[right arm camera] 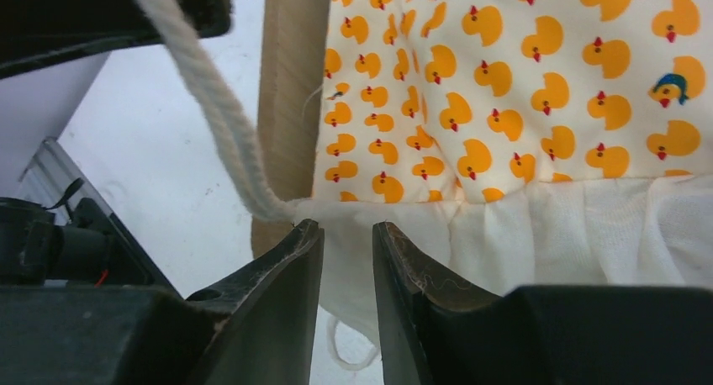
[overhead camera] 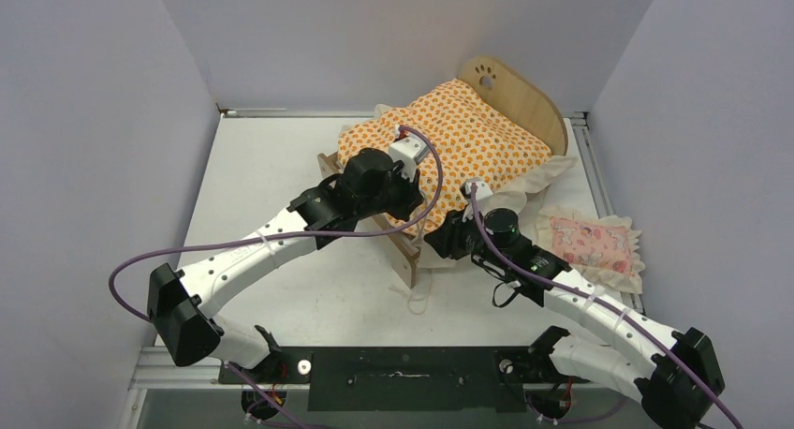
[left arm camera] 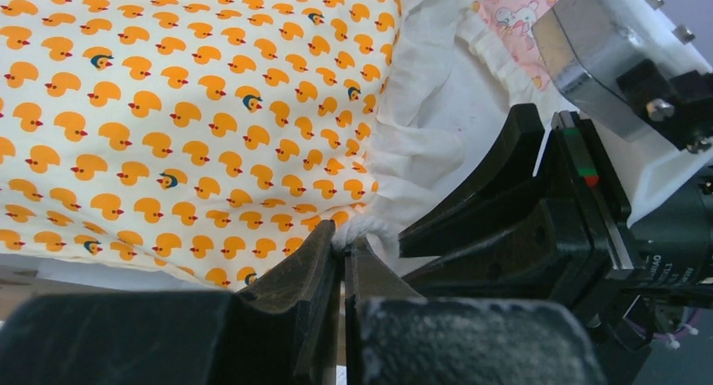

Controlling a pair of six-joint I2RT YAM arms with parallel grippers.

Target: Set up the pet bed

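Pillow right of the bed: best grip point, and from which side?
Probably pinch the near ruffle of the pillow, coming down from above on the near side. It lies flat on the table, so the thin frill is what jaws can close over.

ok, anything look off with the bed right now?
Yes. The mattress sits skewed on the pet bed: its white ruffle spills over the right side onto the table. The pillow lies on the table beside the bed, not on it. A loose cord trails off the near corner.
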